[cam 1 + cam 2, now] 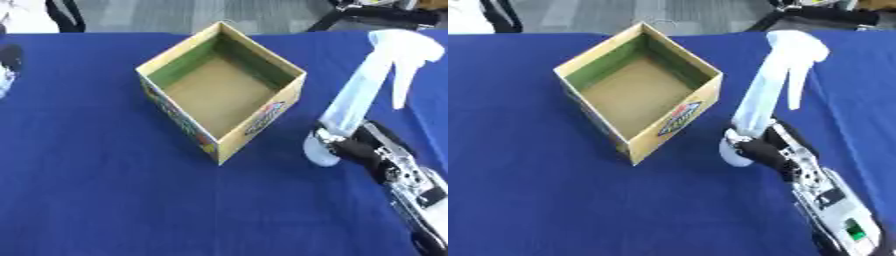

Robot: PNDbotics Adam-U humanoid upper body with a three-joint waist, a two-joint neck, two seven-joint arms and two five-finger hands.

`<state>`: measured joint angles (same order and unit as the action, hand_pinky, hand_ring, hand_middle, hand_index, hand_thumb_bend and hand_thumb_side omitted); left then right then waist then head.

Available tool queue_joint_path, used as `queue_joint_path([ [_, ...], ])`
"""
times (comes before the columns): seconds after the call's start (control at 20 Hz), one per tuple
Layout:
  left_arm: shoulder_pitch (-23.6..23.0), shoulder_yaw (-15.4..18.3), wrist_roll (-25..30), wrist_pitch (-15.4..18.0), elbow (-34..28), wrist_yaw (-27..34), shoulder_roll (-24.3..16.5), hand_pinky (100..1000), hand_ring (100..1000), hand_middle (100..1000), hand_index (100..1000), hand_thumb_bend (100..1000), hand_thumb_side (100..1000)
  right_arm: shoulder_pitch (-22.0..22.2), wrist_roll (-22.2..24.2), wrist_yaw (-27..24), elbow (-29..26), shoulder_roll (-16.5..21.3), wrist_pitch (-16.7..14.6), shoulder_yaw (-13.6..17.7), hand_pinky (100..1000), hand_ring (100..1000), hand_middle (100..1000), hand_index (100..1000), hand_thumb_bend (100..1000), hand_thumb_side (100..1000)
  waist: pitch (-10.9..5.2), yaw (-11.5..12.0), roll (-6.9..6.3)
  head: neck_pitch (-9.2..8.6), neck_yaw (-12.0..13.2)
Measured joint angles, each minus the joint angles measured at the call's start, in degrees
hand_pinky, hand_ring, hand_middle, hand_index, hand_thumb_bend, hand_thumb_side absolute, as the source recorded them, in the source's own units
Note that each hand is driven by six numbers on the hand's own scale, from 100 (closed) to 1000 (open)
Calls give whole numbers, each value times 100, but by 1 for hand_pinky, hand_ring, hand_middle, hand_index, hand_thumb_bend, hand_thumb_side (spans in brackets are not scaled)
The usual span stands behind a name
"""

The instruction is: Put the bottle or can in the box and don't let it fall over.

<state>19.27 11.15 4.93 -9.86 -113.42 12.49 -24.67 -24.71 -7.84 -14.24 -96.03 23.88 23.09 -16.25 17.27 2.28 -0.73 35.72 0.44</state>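
Blue table (pixel 105 190), bottle (pixel 367 85) in right robot hand (pixel 363 150)

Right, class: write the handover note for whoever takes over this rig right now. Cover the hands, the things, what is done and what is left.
Right robot hand: shut on the spray bottle, low on its body; the bottle leans, trigger head up.
Left robot hand: only a sliver shows at the left edge; state unclear.
Box: open, empty, on the blue table, left of the bottle.
Done: bottle gripped.
Left: carry it over the box, set it inside upright, release.
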Motion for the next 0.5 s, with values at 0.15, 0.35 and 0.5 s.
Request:
queue_joint_path([
  [0.15, 0, 0, 0, 0, 0, 0, 0, 1000, 1000, 1000, 938, 278, 236, -9, -174, -125, 1, -1, 17, 0, 1000, 1000, 1000, 892, 100, 323, 0, 0, -1, 1, 0],
  [0.35, 0, 0, 0, 0, 0, 0, 0, 1000, 1000, 1000, 938, 275, 235, -20, -343, -194, 1, -1, 7, -5, 1000, 1000, 1000, 861, 100, 238, 0, 1, -2, 2, 0],
  [0.5, 0, 0, 1, 1, 0, 0, 0, 1000, 1000, 1000, 938, 274, 234, -16, -415, -169, 1, -1, -41, -6, 1000, 1000, 1000, 842, 100, 232, 6, 1, -4, 8, 0],
])
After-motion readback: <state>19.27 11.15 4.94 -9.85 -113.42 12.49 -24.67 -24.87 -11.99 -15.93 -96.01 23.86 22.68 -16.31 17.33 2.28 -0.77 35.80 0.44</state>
